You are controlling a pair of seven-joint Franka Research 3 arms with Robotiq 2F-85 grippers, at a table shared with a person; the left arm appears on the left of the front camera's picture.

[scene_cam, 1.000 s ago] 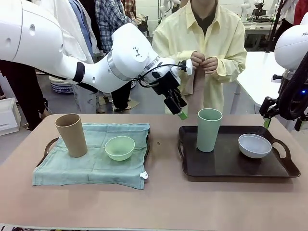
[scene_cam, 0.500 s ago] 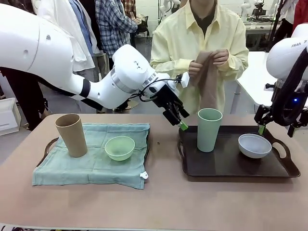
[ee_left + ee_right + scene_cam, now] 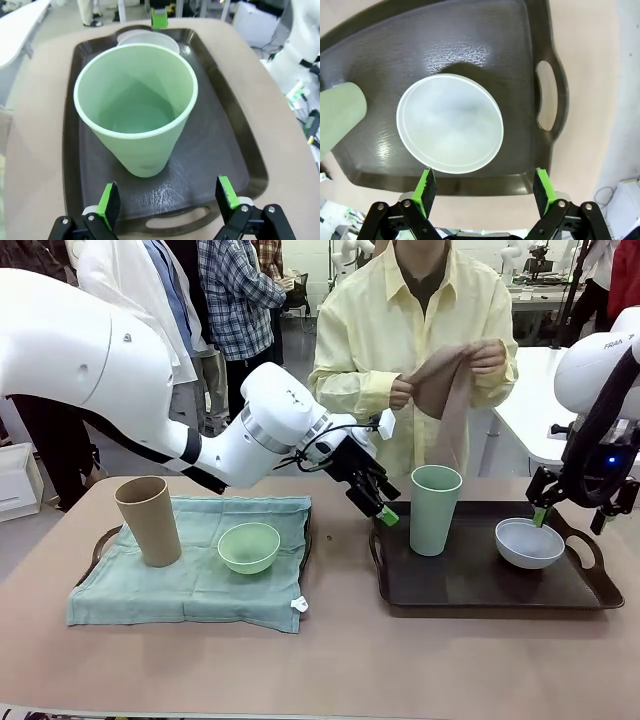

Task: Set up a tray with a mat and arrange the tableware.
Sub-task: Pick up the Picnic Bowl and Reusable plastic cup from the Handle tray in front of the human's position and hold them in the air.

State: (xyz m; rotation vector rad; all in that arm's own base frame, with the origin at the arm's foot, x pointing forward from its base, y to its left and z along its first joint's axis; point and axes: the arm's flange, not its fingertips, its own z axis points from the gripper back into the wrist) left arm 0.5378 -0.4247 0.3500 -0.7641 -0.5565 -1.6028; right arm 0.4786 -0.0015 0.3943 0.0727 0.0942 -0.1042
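Note:
On the dark tray (image 3: 480, 585) at the right stand a pale green tumbler (image 3: 435, 510) and a whitish-blue bowl (image 3: 529, 542). My left gripper (image 3: 385, 512) hangs open just left of the tumbler, over the tray's left handle. In the left wrist view the tumbler (image 3: 136, 107) stands a little beyond the open gripper (image 3: 167, 197). My right gripper (image 3: 545, 512) is open above the bowl's far right side. In the right wrist view the bowl (image 3: 450, 130) lies just past the spread gripper (image 3: 482, 185). The person holds up a tan mat (image 3: 450, 390).
At the left a second tray (image 3: 100, 545) lies under a mint-green cloth (image 3: 190, 580), with a tan tumbler (image 3: 148, 520) and a mint green bowl (image 3: 249, 546) on it. The person stands at the far edge behind the right tray. Other people stand farther back.
My left gripper has come down and to the right toward the green tumbler. My right gripper has lowered toward the bowl. The person has spread the tan mat wider.

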